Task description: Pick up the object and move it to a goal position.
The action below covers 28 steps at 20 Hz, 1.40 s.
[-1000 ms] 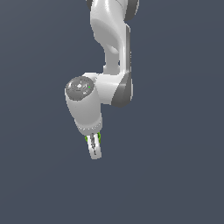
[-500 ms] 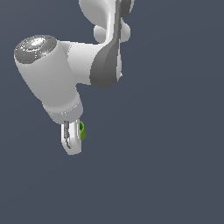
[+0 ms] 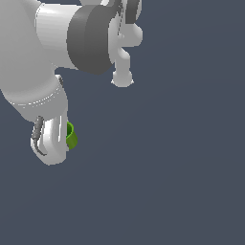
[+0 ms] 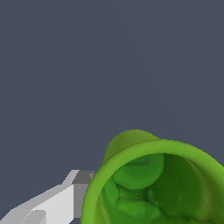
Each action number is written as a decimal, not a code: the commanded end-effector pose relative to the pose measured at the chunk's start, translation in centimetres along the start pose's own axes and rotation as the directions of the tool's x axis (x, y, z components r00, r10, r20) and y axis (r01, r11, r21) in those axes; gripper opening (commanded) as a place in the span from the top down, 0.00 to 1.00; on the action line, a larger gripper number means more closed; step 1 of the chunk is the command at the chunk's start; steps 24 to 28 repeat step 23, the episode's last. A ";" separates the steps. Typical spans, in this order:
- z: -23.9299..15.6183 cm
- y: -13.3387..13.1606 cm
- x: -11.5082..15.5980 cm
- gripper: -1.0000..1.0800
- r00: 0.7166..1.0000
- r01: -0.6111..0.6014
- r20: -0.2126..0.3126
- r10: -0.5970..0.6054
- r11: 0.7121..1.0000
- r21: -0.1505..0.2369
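The object is a small bright green cup, held in the air against the side of my white gripper at the exterior view's left. Most of the cup is hidden behind the near finger. In the wrist view the green cup fills the lower right close up, its darker hollow facing the camera, with one white finger pressed against its rim. The gripper is shut on the cup. No goal marker shows.
The large white and grey arm links fill the upper left of the exterior view. Around them is only a plain dark grey-blue background, with no table edge or other object visible.
The arm has swung toward the camera and the exterior view's left, looming much larger. The gripper has kept its hold on the green cup throughout.
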<state>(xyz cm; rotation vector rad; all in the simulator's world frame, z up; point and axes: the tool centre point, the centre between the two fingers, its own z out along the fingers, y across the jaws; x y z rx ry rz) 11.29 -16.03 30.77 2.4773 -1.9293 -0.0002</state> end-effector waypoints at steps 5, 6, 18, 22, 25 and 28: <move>-2.8 -0.2 1.5 1.00 1.000 0.001 0.000 -0.001 1.000 0.001; -3.1 -0.3 1.6 1.00 1.000 0.001 0.000 -0.001 1.000 0.001; -4.7 -0.5 2.6 1.00 1.000 0.001 0.001 -0.001 1.000 0.001; -4.8 -0.5 2.7 1.00 1.000 0.001 0.001 -0.001 1.000 0.001; -4.8 -0.5 2.7 1.00 1.000 0.001 0.001 -0.001 1.000 0.001; -4.8 -0.5 2.7 1.00 1.000 0.001 0.001 -0.001 1.000 0.001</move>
